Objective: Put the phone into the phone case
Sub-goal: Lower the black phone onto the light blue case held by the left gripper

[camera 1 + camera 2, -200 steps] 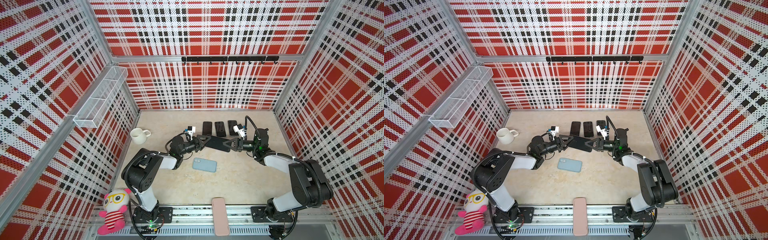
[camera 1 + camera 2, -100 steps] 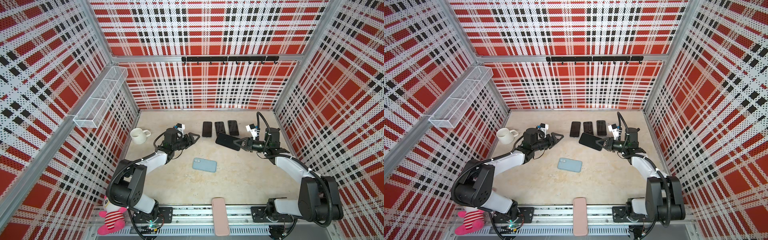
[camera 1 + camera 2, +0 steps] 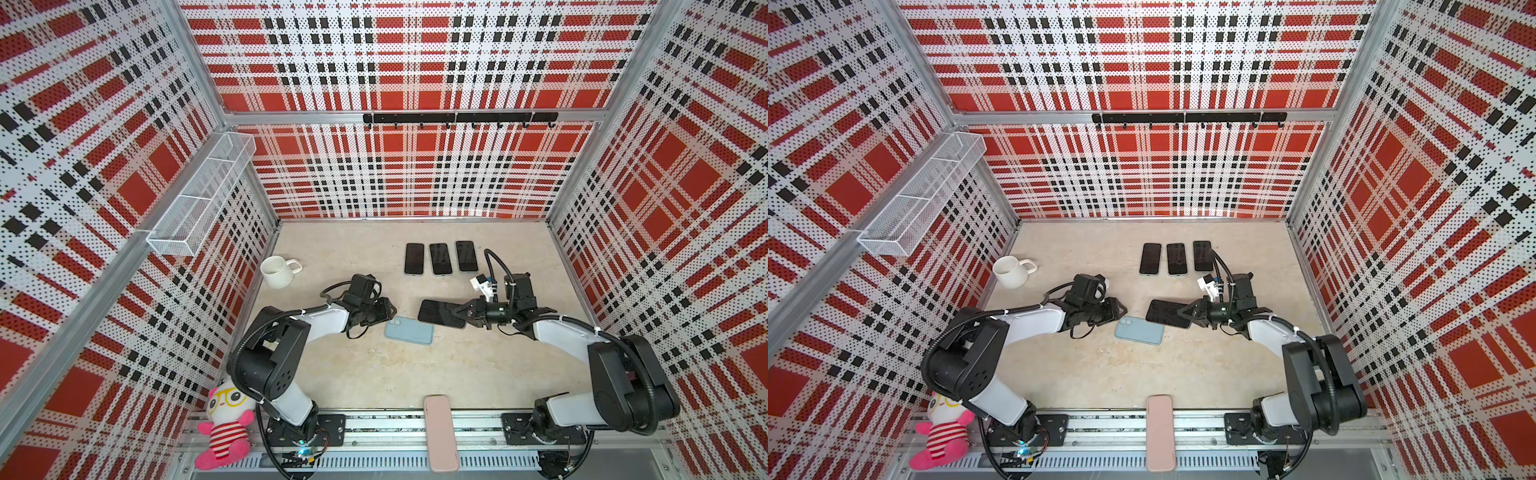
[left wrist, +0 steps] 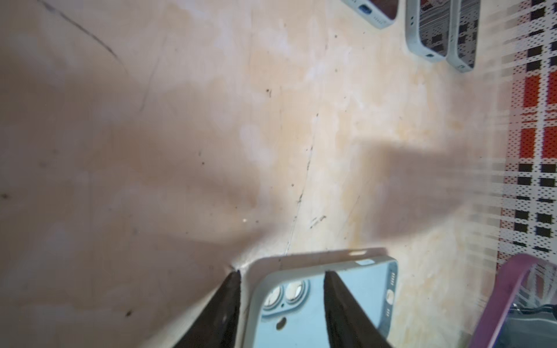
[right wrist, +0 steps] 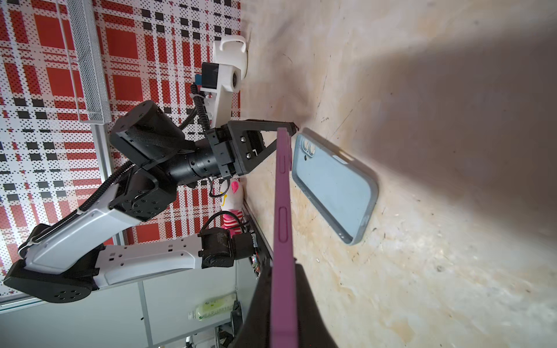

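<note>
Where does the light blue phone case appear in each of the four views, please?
In a top view: phone case lies mid-table.
In a top view: phone case mid-table too.
Left wrist: phone case at bottom centre.
Right wrist: phone case near centre.
Shared landmark: the phone held beside it.

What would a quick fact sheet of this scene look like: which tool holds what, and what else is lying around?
Right tool: shut on a purple-edged phone, near the light blue case
Left tool: jaws apart, astride one end wall of that case
Case: flat on the table, no phone in it
Back row: three phones, screens dark
Also: white mug, plush toy
</note>
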Robot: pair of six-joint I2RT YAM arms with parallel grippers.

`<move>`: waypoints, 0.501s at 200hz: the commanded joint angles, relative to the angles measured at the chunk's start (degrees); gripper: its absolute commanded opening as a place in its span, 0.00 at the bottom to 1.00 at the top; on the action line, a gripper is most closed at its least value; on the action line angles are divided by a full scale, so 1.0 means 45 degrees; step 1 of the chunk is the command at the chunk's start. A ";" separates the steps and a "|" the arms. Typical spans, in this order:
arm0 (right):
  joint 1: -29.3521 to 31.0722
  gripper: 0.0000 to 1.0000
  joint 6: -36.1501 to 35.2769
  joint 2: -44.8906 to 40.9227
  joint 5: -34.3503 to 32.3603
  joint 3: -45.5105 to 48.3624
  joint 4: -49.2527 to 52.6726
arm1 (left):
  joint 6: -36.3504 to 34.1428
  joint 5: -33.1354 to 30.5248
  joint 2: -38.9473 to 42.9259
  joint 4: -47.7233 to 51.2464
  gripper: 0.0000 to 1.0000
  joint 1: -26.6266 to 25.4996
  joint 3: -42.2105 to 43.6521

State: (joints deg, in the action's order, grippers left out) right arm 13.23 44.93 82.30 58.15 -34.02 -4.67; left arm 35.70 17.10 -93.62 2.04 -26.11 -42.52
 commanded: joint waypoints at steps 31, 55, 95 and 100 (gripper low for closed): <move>0.0563 0.00 0.0427 0.0770 0.0259 0.0341 -0.1495 | 0.0286 -0.0368 -0.0341 0.0109 0.35 -0.0636 0.0661; 0.0672 0.00 0.0199 0.1138 0.0293 0.0451 -0.1365 | 0.0935 -0.0320 -0.0414 -0.0139 0.23 -0.0910 0.0986; 0.0691 0.00 -0.1140 0.1594 0.0287 -0.0145 0.0245 | 0.1896 -0.0650 -0.0135 -0.0180 0.11 -0.1510 0.1322; 0.0680 0.00 -0.1469 0.1669 0.0263 -0.0316 0.0720 | 0.1956 -0.0674 -0.0125 -0.0180 0.10 -0.1539 0.1324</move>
State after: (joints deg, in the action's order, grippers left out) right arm 15.86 44.36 88.79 58.04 -32.42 -6.59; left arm 41.54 15.57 -93.76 -1.96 -31.42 -38.65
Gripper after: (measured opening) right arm 0.100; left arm 0.111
